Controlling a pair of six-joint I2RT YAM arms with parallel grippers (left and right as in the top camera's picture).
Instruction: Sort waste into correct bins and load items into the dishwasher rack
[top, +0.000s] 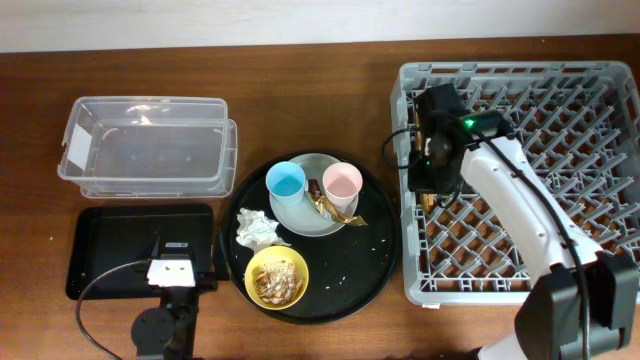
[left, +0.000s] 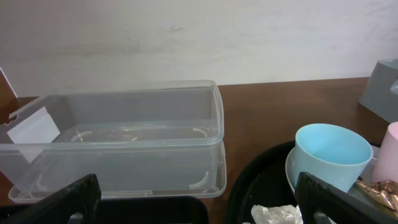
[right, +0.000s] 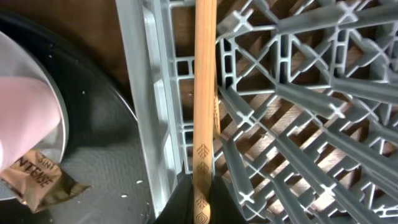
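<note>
The right wrist view shows the thin gold utensil (right: 205, 93) lying just inside the rack's (right: 158, 93) left wall. Its lower end is pinched in the right gripper (right: 200, 208), and the foil wrapper (right: 37, 180) under the pink cup (right: 25, 124) is printed "NTENSE". The left wrist view has the left gripper (left: 196, 199) spread wide before the clear tub (left: 124, 143), its white label (left: 34, 127) unreadable, while the overhead alone shows the yellow bowl (top: 277, 277) of scraps.
</note>
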